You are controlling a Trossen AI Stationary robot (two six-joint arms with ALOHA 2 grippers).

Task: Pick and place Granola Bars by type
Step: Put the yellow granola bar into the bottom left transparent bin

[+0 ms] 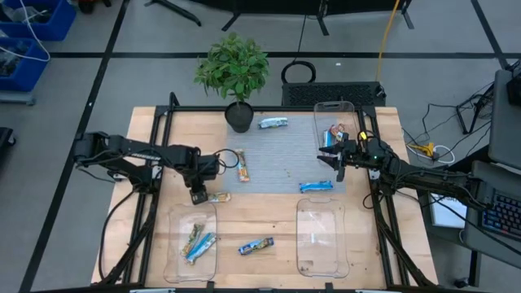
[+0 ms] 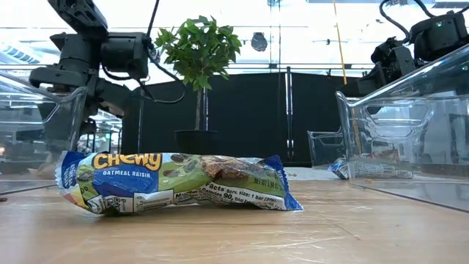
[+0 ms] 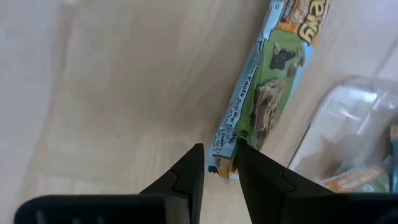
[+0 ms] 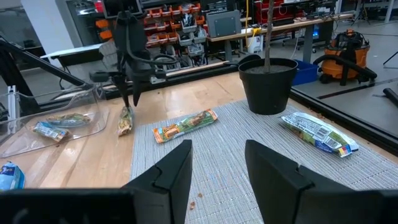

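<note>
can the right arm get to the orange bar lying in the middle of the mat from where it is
Probably yes. The right claw is open and empty, and the orange bar lies flat on the mat with bare mat between them. The left claw is off to the side, over another bar.

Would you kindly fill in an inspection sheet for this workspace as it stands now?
Surface: wooden table with a grey mat in the middle.
Job's things: on the mat, rear blue bar, orange bar and front blue bar; loose bar on bare wood; two bars in the front-left tray; some in the back-right tray; front-right tray empty.
Clutter: potted plant.
Grippers: left gripper part open around the end of the green-and-gold bar; right gripper open, empty, beside the back-right tray.
Cables: yellow cable behind the table; loose cables on the floor.
Surroundings: blue bins, keyboard.
</note>
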